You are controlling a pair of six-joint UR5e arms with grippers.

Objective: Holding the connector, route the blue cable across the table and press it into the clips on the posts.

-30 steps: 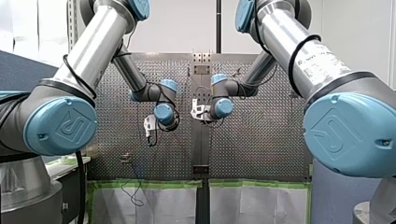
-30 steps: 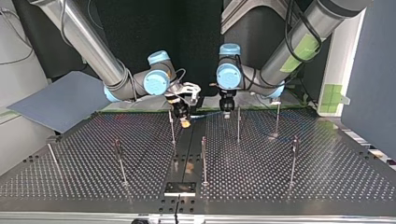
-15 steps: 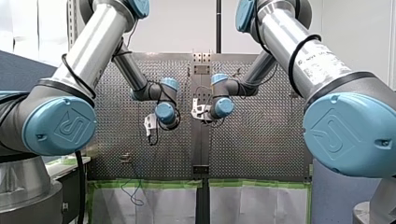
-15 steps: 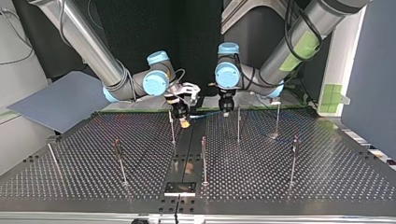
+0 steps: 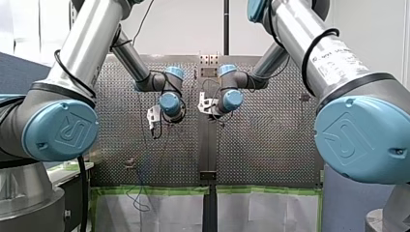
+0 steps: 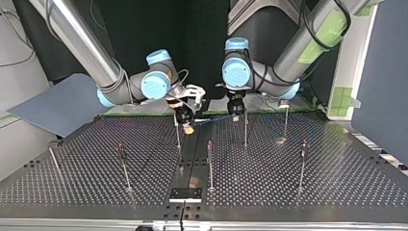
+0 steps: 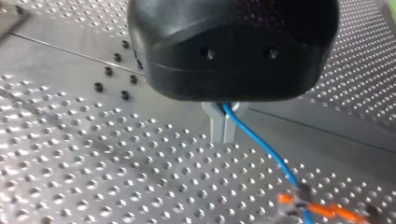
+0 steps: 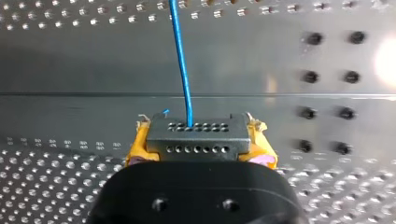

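My right gripper (image 8: 198,148) is clamping the connector (image 8: 196,133) between yellow pads (image 8: 134,151). Ahead of the connector, the blue cable (image 8: 181,60) is running to my left gripper (image 7: 223,125), whose metal fingers are pinching it. I judge both should be moving on together, cable taut, further out over the table away from its near edge. The table (image 6: 130,118) edge is lying close behind the connector; across from it, open room is stretching between other posts (image 6: 245,127).

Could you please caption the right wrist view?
Right gripper clamps a dark grey multi-hole connector between yellow pads; its thin blue cable runs ahead over the perforated metal table.
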